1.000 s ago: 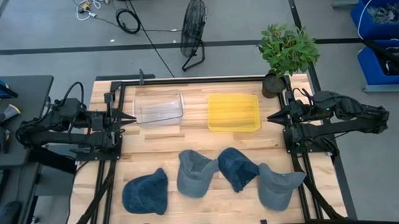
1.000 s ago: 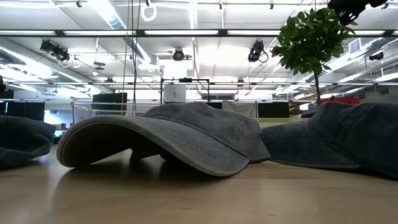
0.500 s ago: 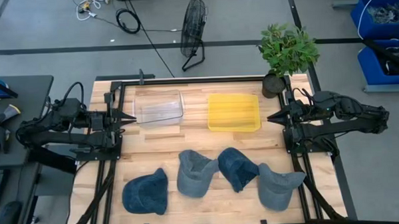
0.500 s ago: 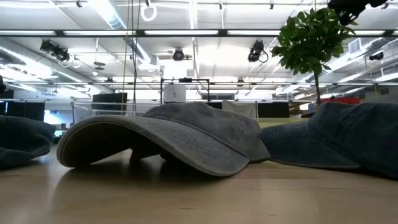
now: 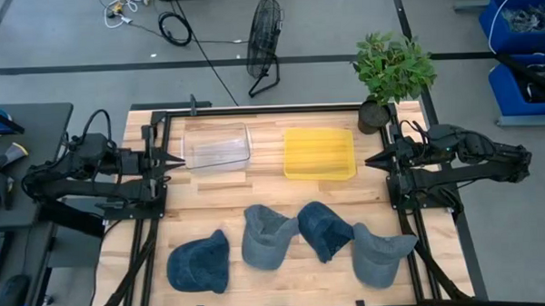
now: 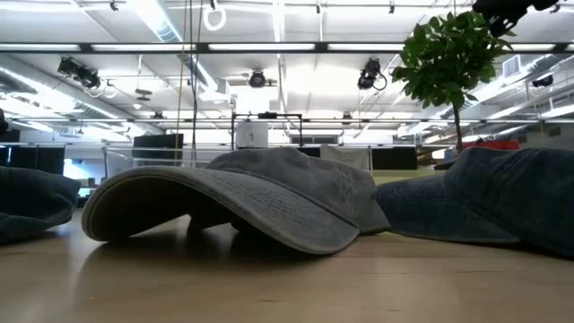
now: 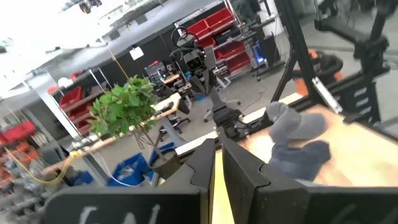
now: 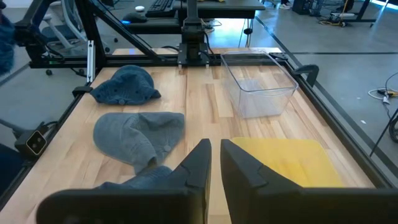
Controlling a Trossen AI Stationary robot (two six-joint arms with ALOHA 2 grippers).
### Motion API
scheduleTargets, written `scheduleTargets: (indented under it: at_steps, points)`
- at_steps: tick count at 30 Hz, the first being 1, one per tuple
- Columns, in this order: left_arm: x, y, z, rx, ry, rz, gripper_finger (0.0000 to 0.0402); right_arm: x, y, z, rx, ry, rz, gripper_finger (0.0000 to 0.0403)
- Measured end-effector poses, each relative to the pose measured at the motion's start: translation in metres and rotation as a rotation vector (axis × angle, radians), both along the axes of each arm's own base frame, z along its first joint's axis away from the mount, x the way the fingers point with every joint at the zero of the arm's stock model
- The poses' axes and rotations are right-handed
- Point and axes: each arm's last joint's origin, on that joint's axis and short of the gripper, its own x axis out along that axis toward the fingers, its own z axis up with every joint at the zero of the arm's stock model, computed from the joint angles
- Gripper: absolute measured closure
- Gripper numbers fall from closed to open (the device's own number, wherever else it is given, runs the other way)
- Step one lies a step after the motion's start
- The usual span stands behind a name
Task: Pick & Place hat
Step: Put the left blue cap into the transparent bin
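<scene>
Several caps lie flat on the wood in a row along the table's near edge: a dark blue cap (image 5: 199, 263), a grey cap (image 5: 266, 235), a second dark blue cap (image 5: 324, 229) and a second grey cap (image 5: 379, 253). The low view shows the grey cap (image 6: 251, 202) close up, resting on its brim and crown. My left gripper (image 5: 177, 162) hovers at the table's left edge beside the clear bin (image 5: 218, 146), its fingers shut and empty. My right gripper (image 5: 371, 160) hovers at the right edge beside the yellow bin (image 5: 320, 153), shut and empty as well (image 8: 216, 163).
A potted plant (image 5: 392, 72) stands at the far right corner, behind my right arm. The two bins sit side by side at the far middle. Bare wood lies between the bins and the row of caps. Black frame rails (image 5: 152, 203) run along both sides of the table.
</scene>
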Motion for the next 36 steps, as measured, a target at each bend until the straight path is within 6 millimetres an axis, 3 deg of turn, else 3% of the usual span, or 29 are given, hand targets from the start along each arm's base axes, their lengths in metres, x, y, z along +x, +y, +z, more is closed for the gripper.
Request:
scheduleTargets:
  at_steps: [36]
  points:
    - [0.010,0.002,0.000,-0.129,0.009,0.050,0.0367,0.000,0.000,0.000,0.000,0.000,0.000,0.0360]
